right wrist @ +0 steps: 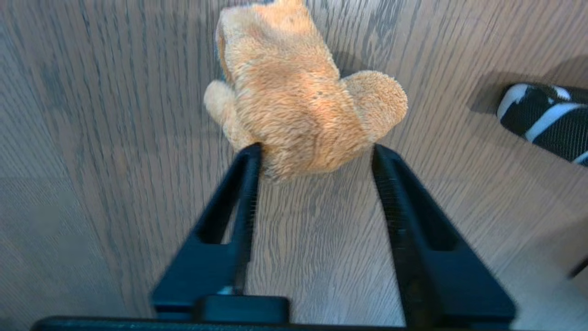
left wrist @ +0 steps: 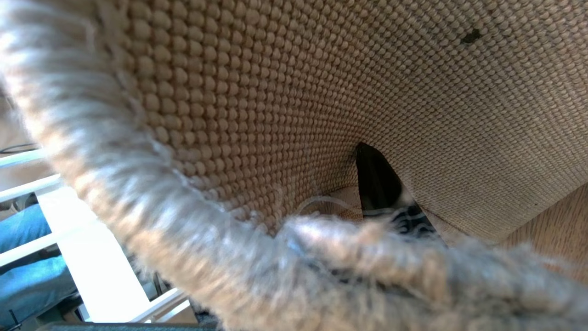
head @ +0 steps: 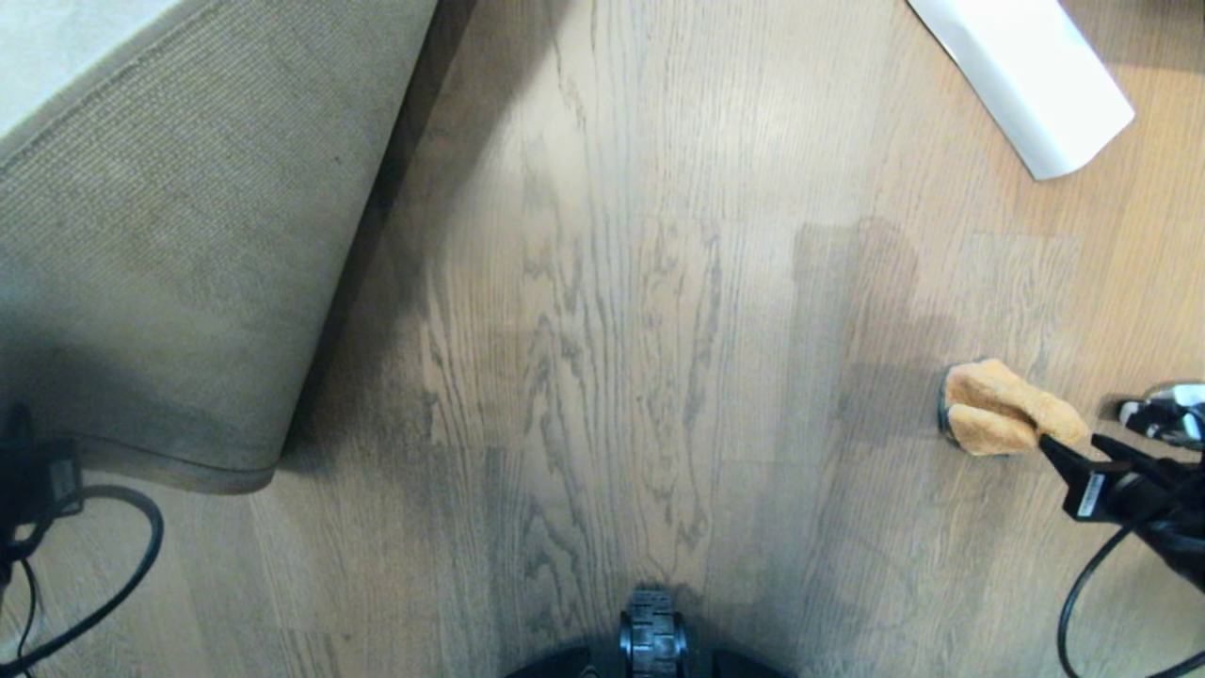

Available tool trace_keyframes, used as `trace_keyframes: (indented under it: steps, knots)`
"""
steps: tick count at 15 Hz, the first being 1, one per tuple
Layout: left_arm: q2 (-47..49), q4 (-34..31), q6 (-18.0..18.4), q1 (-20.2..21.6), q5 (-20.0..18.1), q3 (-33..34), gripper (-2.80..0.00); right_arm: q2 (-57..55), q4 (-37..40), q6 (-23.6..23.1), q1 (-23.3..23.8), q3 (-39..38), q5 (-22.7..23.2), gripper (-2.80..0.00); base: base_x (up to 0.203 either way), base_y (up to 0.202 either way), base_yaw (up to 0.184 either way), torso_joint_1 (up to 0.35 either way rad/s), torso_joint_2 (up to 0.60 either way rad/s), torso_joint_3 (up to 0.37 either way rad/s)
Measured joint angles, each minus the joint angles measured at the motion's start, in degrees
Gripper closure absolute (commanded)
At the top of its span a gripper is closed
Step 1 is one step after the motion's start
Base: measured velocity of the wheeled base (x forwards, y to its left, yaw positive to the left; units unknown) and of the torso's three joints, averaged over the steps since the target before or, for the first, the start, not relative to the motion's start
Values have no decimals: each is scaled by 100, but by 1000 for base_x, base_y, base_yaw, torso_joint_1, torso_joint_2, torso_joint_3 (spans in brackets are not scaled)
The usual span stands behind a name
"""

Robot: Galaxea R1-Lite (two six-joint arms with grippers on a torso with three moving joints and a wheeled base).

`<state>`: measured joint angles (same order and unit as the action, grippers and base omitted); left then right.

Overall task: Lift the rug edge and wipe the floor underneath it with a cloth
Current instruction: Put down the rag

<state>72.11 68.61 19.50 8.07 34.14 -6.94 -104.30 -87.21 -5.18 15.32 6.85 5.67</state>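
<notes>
**Rug Held Up, Cloth Let Go on the Bare Planks**

On the floor (head: 602, 311), toward its right side in the head view, the cloth (head: 1003, 410) lies bunched in a soft orange lump, well apart from the rug (head: 160, 282). The rug's corner is lifted and folded back at the left, its woven tan backing turned up and the planks beneath it exposed.

The main risk is the rug dropping back before the wiping is finished. The left gripper is buried under the fold in its wrist view, where only one dark finger (left wrist: 379, 184) shows pressed against the backing; it seems to be pinching the rug's edge, but the pile hides the grip, so I cannot tell for certain. A stiff, heavy rug could slide out of a shallow pinch. A second risk is the cloth: it sits loose, so a push from one finger would just shove it along the planks and not pick it up.

The right gripper (right wrist: 317, 161) has its fingers spread wide, holding nothing. Their tips straddle the near end of the cloth, one tip touching the fluff, the other just beside it. A striped black-and-white object (right wrist: 546, 119) lies near the cloth, and a white rolled sheet (head: 1026, 75) rests at the far right.
</notes>
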Motion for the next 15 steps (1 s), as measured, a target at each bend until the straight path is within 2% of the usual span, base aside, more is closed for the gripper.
trace_keyframes:
  steps: [5, 14, 15]
  knots:
    - [9, 0, -7, 0, 0, 5, 0, 83, 5, -7, -11, 177, -1, -280, 0, 0, 0, 0, 0, 0]
    - [13, 4, -71, -6, 3, 79, 0, 903, 2, 56, -15, 247, 86, -280, 0, 0, 0, 0, 0, 0]
    - [13, 5, -71, -9, 3, 79, 0, 949, 4, 50, -13, 243, 163, 0, 0, 0, 0, 0, 0, 0]
